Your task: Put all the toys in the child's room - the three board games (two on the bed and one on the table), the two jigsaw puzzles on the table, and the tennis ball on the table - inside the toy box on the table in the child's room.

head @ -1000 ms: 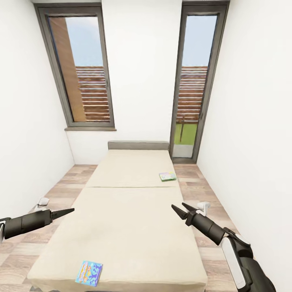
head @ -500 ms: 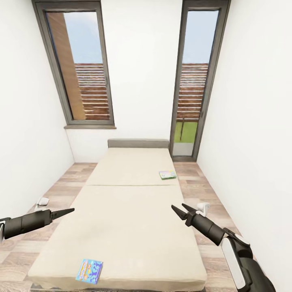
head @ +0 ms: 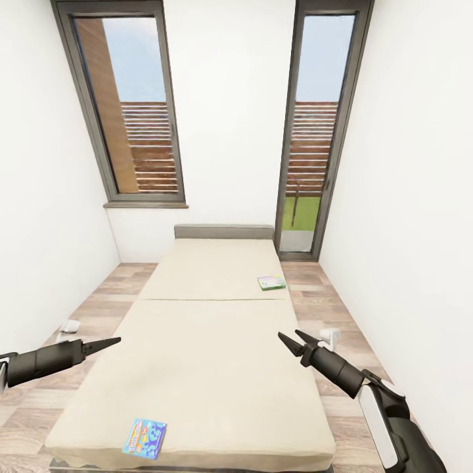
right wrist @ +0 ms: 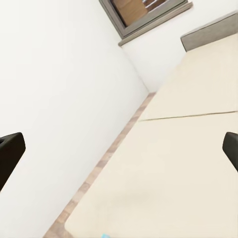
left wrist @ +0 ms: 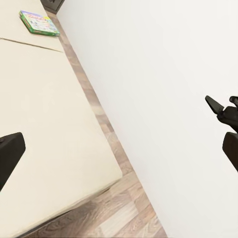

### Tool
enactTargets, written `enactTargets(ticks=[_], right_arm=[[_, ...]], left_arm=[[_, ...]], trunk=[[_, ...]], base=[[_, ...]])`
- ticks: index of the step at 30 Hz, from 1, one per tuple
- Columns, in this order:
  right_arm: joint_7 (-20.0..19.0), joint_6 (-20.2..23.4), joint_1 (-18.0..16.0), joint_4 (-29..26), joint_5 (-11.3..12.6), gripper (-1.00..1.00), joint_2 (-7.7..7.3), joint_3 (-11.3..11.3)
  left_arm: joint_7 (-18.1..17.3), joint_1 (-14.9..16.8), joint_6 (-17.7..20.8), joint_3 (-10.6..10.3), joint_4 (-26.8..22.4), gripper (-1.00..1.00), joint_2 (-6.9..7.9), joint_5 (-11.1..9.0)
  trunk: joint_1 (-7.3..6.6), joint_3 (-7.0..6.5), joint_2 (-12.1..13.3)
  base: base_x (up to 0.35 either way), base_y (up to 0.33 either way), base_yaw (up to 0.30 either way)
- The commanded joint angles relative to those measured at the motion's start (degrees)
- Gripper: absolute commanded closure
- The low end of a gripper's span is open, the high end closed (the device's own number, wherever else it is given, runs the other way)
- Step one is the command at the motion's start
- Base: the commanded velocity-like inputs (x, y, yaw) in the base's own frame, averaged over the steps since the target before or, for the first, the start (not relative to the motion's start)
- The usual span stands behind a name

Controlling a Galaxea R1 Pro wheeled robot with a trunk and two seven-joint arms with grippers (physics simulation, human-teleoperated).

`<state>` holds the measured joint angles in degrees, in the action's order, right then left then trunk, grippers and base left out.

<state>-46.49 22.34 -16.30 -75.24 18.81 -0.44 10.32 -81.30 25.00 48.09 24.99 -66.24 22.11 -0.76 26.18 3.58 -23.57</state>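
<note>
Bright, even daylight; wide-angle edge stretch

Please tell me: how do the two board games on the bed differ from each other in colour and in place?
The near board game is mostly blue and lies at the bed's foot, toward the left edge. The far board game is white and green and lies past the mattress seam, by the right edge. Both lie flat on the mattress, untouched by either gripper.

Print on the green board game (head: 271,283) is too small to read, the left arm (head: 39,362) is cut off at frame left, and the bed (head: 197,368) foot at the bottom.
</note>
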Motion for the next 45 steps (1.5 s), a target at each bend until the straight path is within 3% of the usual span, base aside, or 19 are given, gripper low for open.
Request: enactTargets(ticks=[1,6,10,20,27,29,34,40,45], right_arm=[[-0.08,0.61,-0.05,0.09,0.46,-1.00,0.00,0.09],[2.77,0.73,-0.05,0.17,0.71,-1.00,0.00,0.15],[5.87,0.79,-0.05,-0.01,1.19,-1.00,-0.06,0.09],[6.95,5.79,0.02,-0.58,1.18,-1.00,-0.07,0.26],[7.11,6.21,0.03,-1.34,1.12,-1.00,-0.09,0.38],[7.16,6.42,0.03,-1.74,1.17,-1.00,-0.12,0.39],[7.24,7.98,0.04,-3.60,1.10,-1.00,-0.09,0.42],[8.12,12.74,0.04,-6.27,1.17,-1.00,-0.07,0.53],[9.87,14.53,0.04,-7.66,1.49,-1.00,-0.07,1.12]], left_arm=[[1.56,0.05,0.63,-0.01,0.00,-1.00,-0.02,-0.07],[9.18,0.05,0.74,-1.14,0.02,-1.00,-1.13,-0.11],[15.40,0.09,0.83,-2.05,0.00,-1.00,-2.47,-0.17],[21.71,0.19,1.36,-2.31,0.04,-1.00,-4.02,-0.21],[32.13,0.20,1.49,-2.33,1.54,-1.00,-6.80,-0.28],[36.56,0.41,1.37,-2.32,4.76,-1.00,-8.00,-0.29],[41.77,0.58,0.17,-2.31,12.36,-1.00,-8.66,-0.23],[45.41,0.64,-10.12,-2.04,25.01,-1.00,-8.35,-0.21],[45.82,0.59,-15.21,-1.97,31.96,-1.00,-8.07,-0.26]], trunk=[[0.26,0.32,-0.55],[1.36,1.21,-2.56],[1.36,1.21,-2.56],[1.80,1.57,-3.36],[3.33,2.83,-6.17],[3.77,3.19,-6.97],[4.87,4.09,-8.97],[6.19,5.16,-11.38],[7.29,6.06,-13.38]], base=[[0.000,0.000,0.000],[0.000,0.000,0.000],[0.000,0.000,0.000],[0.000,0.000,0.000],[0.000,0.000,0.000],[0.000,0.000,0.000],[0.000,0.000,0.000],[0.000,0.000,0.000],[0.000,0.000,0.000]])
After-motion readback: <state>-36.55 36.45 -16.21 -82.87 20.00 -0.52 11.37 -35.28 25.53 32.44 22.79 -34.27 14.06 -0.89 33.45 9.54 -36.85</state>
